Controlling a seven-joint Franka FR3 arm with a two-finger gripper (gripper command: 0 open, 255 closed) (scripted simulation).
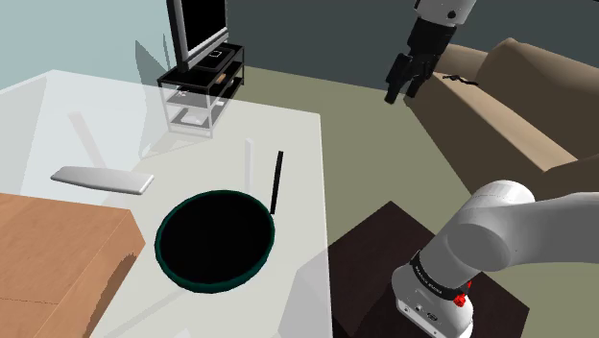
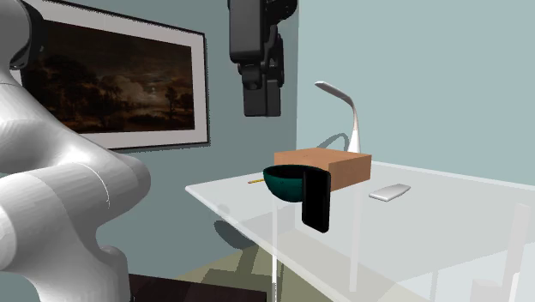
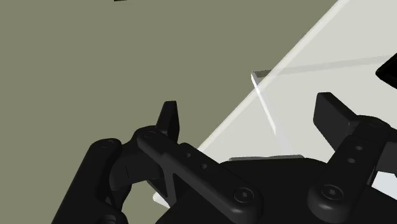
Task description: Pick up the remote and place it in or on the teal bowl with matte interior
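A flat, pale grey, elongated remote (image 1: 103,179) (image 2: 390,192) lies on the glass table (image 1: 288,125), towards the shoulder view's left. The teal bowl (image 1: 213,240) (image 2: 287,182) with a dark inside stands nearer the table's front, to the right of the remote. My black gripper (image 1: 401,82) (image 2: 260,103) (image 3: 251,118) hangs high in the air, off the table's edge on the shoulder view's right, far from both. Its fingers (image 3: 168,121) stand wide apart with nothing between them; below them I see floor and a corner of the table.
A thin black slab (image 1: 276,182) (image 2: 315,199) stands upright beside the bowl. A brown wooden box (image 1: 48,240) (image 2: 330,165) sits by the bowl's other side. A white lamp (image 2: 343,107) stands behind it. Beyond the table are a TV stand (image 1: 202,77) and a tan couch (image 1: 518,106).
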